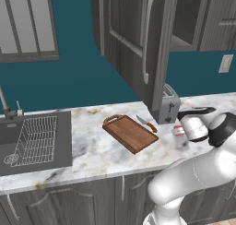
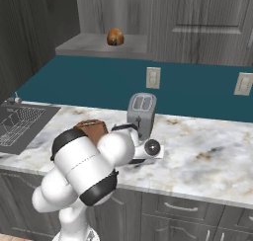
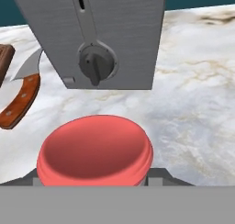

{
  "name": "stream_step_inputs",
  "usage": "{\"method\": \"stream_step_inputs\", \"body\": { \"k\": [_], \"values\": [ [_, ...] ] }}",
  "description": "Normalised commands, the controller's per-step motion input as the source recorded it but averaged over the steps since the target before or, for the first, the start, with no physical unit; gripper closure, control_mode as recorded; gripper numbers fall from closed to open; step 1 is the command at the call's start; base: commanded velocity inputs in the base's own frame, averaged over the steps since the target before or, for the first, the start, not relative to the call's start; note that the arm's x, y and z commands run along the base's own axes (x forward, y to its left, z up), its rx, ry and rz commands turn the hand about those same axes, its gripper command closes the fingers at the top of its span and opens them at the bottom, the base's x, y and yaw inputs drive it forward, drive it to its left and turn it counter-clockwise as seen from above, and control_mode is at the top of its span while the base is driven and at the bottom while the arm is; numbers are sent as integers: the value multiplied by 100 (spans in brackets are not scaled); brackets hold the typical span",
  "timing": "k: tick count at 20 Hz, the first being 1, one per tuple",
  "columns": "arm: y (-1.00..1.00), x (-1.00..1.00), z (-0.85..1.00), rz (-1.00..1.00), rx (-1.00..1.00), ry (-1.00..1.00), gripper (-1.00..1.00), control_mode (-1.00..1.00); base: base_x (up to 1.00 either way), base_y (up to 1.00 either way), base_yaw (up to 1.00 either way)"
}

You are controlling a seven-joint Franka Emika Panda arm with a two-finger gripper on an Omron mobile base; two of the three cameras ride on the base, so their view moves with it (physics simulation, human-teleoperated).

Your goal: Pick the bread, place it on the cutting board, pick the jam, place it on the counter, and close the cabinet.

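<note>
Fingers first: their tips sit at either side of the jam [image 3: 94,149], low by its red lid, but whether they pinch the jar or stand spread off it, I cannot tell. The gripper [image 3: 94,184] reaches in at the jar from the side, tilted. The jam [image 1: 179,135] stands on the desk [image 1: 92,150], just in front of the silver toaster [image 3: 94,35], whose dial faces the hand. To the left of the jar lies a knife [image 3: 20,97] with a brown handle, and beyond that, further left, the cutting board [image 1: 130,133], bare. Bread [image 2: 115,36] sits up on the cabinet shelf [image 2: 99,46], well above the toaster. The cabinet door [image 1: 133,39] swings wide open over the desk. Far left, a wire dish rack [image 1: 37,139] rests in the sink.
</note>
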Motion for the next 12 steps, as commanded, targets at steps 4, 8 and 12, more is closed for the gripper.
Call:
{"method": "stream_step_inputs", "body": {
  "k": [4,8,12],
  "values": [
    [0,0,0,0,0,0,100,-100,0,0,0],
    [0,0,0,0,0,0,100,-100,0,0,0],
    [0,0,0,0,0,0,-100,-100,0,0,0]
  ]
}}
